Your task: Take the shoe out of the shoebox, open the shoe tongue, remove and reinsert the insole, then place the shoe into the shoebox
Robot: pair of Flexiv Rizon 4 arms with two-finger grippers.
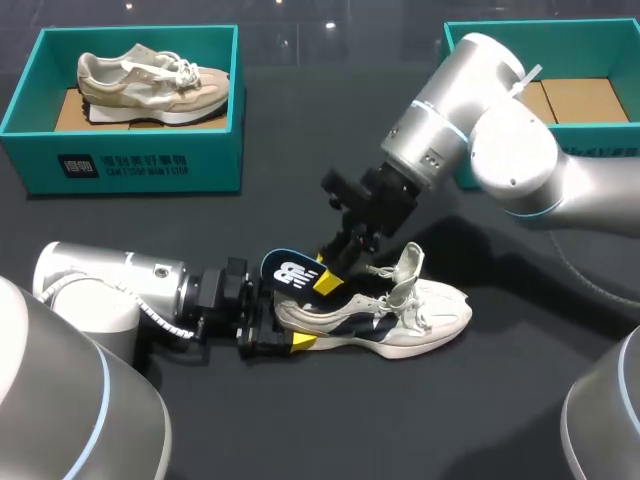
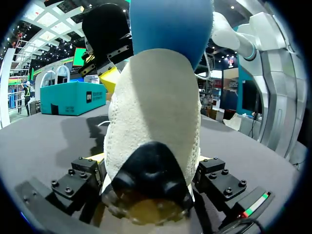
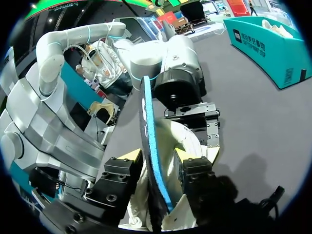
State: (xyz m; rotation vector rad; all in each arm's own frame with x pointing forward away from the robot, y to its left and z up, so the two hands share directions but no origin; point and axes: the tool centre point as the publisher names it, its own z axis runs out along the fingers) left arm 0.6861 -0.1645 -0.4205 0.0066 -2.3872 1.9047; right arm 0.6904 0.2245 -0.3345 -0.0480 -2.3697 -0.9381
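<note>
A white and navy shoe (image 1: 420, 315) lies on its sole on the dark table, toe to the right. My left gripper (image 1: 285, 328) is at its heel (image 2: 151, 107), and its fingers press the heel from both sides. A dark blue insole (image 1: 290, 270) sticks up out of the shoe's opening. My right gripper (image 1: 335, 268) comes down from the right over that insole. In the right wrist view the insole (image 3: 146, 112) stands edge-on between the fingers of the right gripper (image 3: 158, 158). A gap shows at one yellow tip, but it is closing.
A teal shoebox (image 1: 130, 160) at the back left holds a beige shoe (image 1: 150, 82). A second teal box (image 1: 590, 35) stands at the back right, partly behind my right arm. Bare table lies in front of the white shoe.
</note>
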